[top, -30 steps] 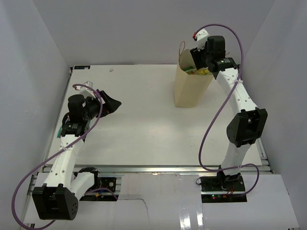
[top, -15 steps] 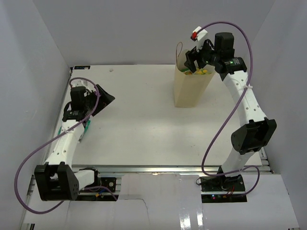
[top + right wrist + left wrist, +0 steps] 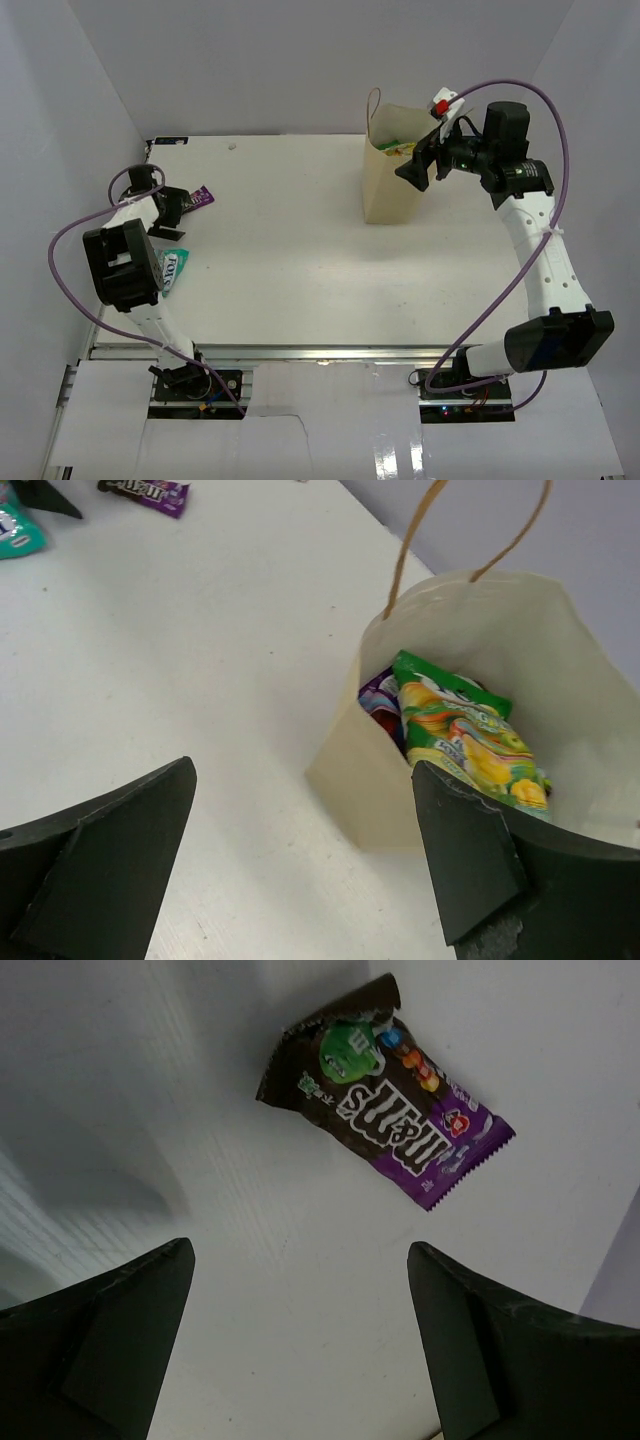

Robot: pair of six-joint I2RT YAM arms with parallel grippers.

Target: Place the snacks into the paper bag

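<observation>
Left gripper nearest the M&M's packet
Jaws spread, empty; packet lies upper centre, long axis slanting to lower right.

Upright tan paper bag holding green-yellow packet, brown-purple packet lying flat far left, teal packet nearby

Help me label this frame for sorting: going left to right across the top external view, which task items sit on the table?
teal-white packet → brown-and-purple packet → paper bag
</observation>
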